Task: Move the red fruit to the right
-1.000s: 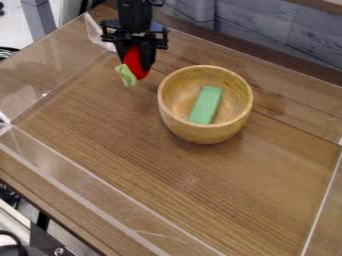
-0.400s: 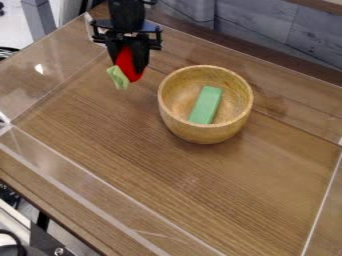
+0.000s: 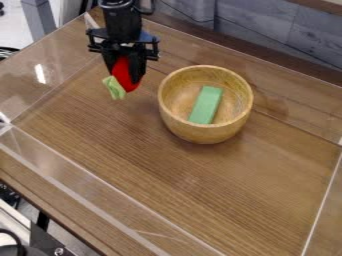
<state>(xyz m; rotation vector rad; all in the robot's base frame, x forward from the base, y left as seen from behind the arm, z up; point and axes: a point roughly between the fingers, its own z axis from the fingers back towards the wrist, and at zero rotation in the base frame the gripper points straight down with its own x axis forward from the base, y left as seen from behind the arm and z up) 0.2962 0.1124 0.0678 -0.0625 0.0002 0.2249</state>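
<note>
The red fruit (image 3: 123,72) is a small glossy red piece with a light-green leafy end pointing down and to the left. It hangs between the black fingers of my gripper (image 3: 124,66), which points straight down and is shut on it. The fruit looks lifted just above the wooden table (image 3: 160,190), left of the wooden bowl (image 3: 205,103). The fruit's upper part is hidden by the fingers.
The wooden bowl holds a flat green rectangular block (image 3: 206,104). Clear acrylic walls (image 3: 27,85) ring the table on the left, front and right. A grey wall runs along the back.
My gripper has shifted to the left and slightly towards the camera with the red fruit in it. The bowl and green block have not moved.
</note>
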